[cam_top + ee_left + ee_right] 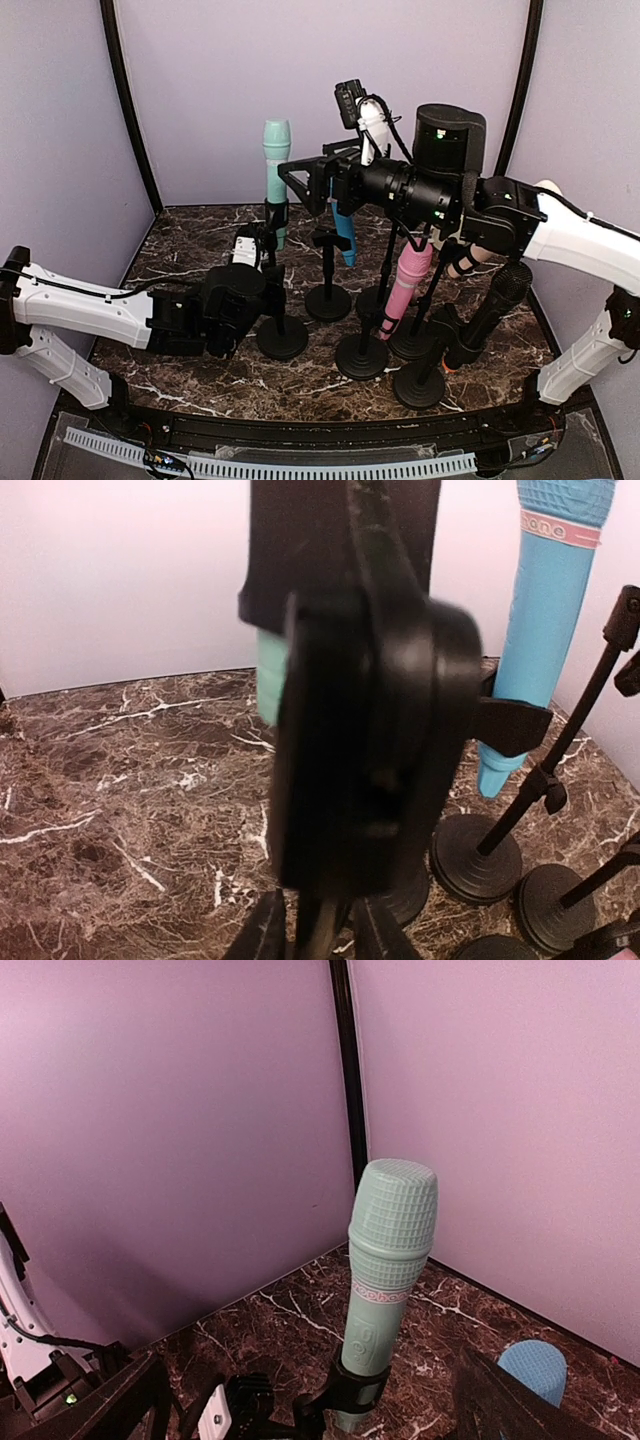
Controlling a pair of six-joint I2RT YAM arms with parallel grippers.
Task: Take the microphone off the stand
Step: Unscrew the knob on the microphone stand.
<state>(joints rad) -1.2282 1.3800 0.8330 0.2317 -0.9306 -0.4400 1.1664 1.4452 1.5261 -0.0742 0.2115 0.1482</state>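
A mint-green microphone (276, 170) stands upright in the clip of a black stand (282, 338) at the middle left. Its head (392, 1215) rises ahead of my right gripper (320, 1410), which is open, one finger low on each side, touching nothing. From above, the right gripper (300, 185) hovers just right of the microphone's body. My left gripper (262, 262) sits low at the stand's pole. In the left wrist view the stand's clip (370, 730) fills the middle, with a mint sliver (268, 675) behind it. The left fingers (265, 935) stand slightly apart on either side of the pole.
Several other stands crowd the right: a blue microphone (343, 235), a pink one (408, 280), a black one (495, 305), and an empty stand (327, 270). The blue microphone (545, 630) is close on the right in the left wrist view. Purple walls close in at the back and sides.
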